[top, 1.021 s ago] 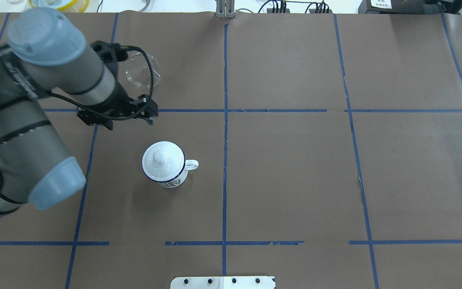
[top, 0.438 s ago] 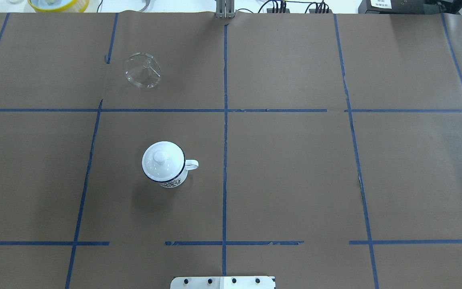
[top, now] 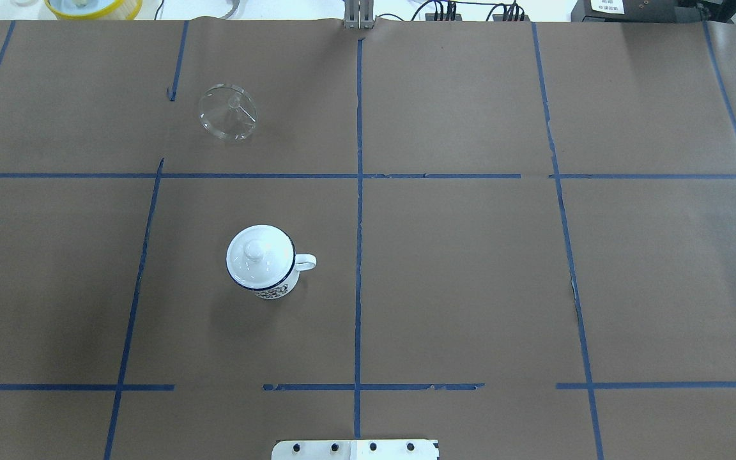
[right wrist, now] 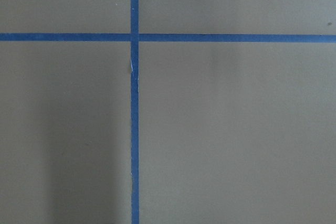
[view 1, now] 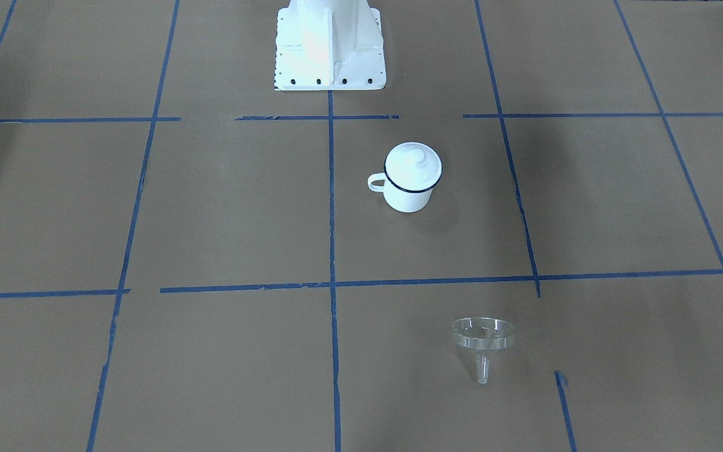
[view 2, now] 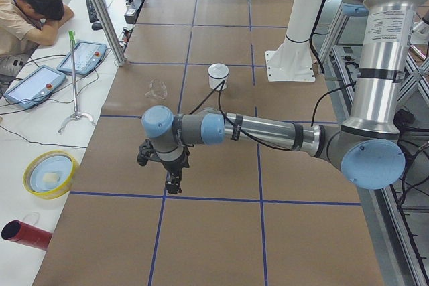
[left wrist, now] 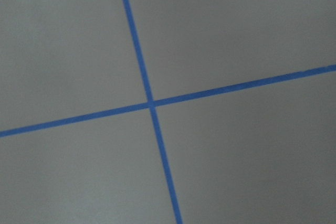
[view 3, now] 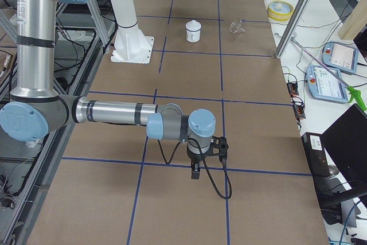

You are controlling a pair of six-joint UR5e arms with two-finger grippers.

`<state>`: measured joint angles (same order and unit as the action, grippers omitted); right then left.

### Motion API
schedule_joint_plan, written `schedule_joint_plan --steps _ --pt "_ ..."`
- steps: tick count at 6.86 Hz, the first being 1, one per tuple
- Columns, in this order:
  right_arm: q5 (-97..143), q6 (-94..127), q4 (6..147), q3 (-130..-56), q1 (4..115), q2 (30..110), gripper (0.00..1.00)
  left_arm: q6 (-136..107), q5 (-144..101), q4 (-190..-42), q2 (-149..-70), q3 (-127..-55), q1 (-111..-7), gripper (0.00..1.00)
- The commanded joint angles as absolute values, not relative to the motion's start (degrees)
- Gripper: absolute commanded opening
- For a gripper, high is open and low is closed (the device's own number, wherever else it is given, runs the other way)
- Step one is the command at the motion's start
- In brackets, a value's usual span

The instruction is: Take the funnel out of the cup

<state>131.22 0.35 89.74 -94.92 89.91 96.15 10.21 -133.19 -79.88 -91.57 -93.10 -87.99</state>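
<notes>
No writing, label or number can be read anywhere.

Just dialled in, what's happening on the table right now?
Nothing is being handled. The funnel is out of the cup and lies on the table, well apart from it. The cup stands upright with a white lid on top. The left gripper and right gripper hang over bare taped paper near the table's ends, far from both. They are both open.
</notes>
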Motion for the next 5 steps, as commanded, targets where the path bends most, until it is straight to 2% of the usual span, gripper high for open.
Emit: schedule_joint_plan --steps 1,5 --pt "131.2 0.4 89.7 -94.9 89.9 96.2 1.0 10.8 -135.2 -82.4 -88.6 -94.0 -90.7 1.0" --pt "131.2 0.4 89.7 -94.9 89.9 96.2 1.0 10.4 -134.7 -82.2 -89.1 -92.8 -90.6 1.0"
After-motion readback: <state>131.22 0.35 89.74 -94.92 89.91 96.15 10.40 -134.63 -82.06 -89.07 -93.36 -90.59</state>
